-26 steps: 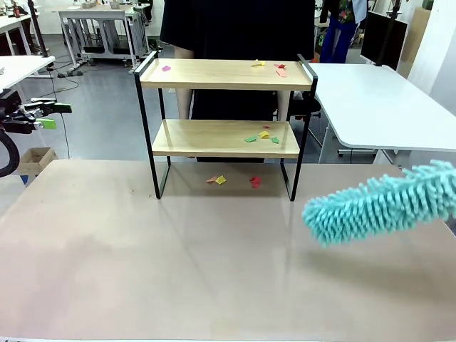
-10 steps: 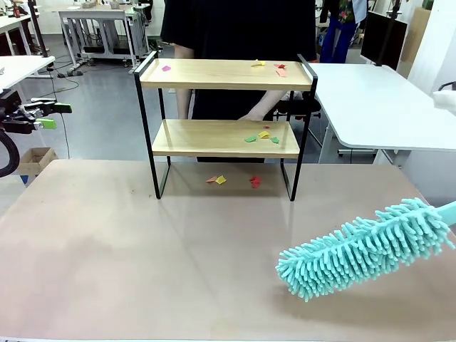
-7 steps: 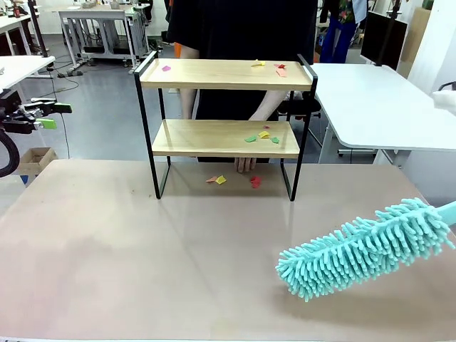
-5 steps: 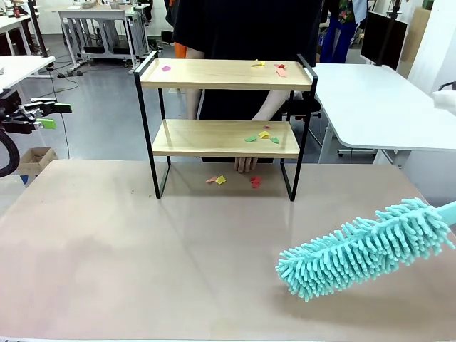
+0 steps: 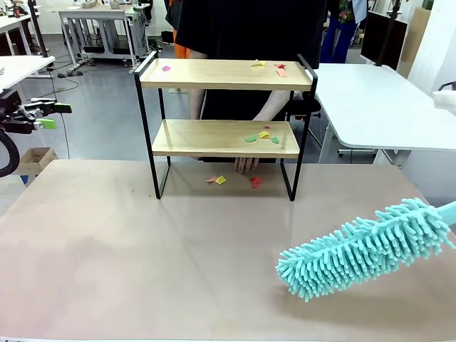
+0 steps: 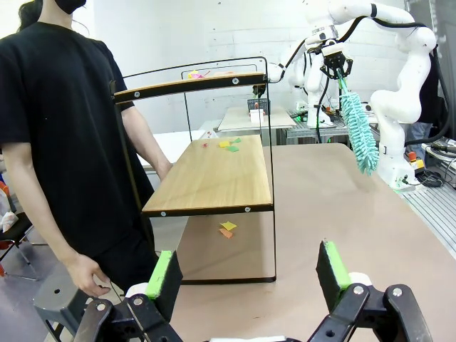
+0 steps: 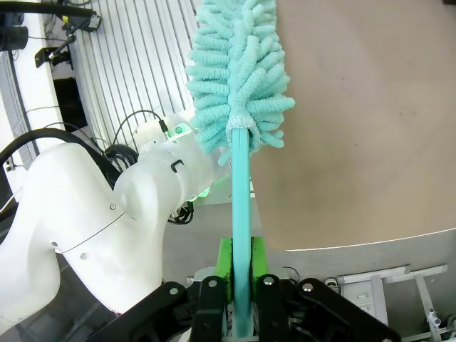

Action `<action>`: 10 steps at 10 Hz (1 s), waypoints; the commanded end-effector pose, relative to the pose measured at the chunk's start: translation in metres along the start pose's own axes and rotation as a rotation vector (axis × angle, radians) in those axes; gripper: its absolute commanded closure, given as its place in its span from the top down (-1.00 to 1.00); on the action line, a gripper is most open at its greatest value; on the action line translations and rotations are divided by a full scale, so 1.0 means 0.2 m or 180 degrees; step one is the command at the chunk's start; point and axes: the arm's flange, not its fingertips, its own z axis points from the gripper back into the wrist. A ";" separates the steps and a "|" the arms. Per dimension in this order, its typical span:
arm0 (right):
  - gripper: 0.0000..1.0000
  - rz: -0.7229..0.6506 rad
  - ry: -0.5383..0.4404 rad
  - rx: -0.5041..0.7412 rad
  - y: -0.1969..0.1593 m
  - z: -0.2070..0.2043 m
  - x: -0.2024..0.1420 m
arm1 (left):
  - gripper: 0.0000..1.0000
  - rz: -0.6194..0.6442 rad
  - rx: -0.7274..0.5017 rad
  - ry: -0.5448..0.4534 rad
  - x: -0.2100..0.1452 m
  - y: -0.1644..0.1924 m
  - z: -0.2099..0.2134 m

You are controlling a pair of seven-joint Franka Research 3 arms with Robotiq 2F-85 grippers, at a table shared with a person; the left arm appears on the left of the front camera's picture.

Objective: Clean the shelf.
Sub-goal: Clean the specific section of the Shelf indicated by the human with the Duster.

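- Robotics lab, open-plan research floor.
- White robot arm (image 6: 388, 50) stands at the side of the table, with loose black cables (image 7: 135, 132) looped by its base.
- Rows of white worktables (image 5: 100, 18) on metal frames, over a bare grey floor (image 5: 100, 125).
- Dark screen (image 5: 381, 35) at far right; cardboard box (image 5: 34, 160) on the floor.

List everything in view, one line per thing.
shelf: one, light wood boards in a black frame, far middle of the table
top scraps: about four, pink, yellow, orange, on the top board
lower scraps: about four, green, yellow, red, on the lower board's right part
table scraps: about three, orange, yellow, red, under the shelf
duster: one, teal, over the table's near right
table: one, beige
person: one, black top, behind the shelf
hand: one, on the table under the lower board
left gripper: open, empty
right gripper: shut on the duster's handle
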 end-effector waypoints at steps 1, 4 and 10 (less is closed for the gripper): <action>-0.74 -0.0004 0.0051 -0.0007 0.01 0.01 -0.01 | 1.00 -0.0029 -0.0009 0.0008 0.01 0.00 0.00; -0.74 -0.0004 0.0051 -0.0007 0.01 0.01 -0.01 | 1.00 -0.0029 -0.0009 0.0008 0.01 0.00 0.00; -0.74 -0.0413 -0.0241 0.0118 0.02 0.00 0.31 | 1.00 -0.0029 -0.0009 0.0008 0.01 0.00 0.00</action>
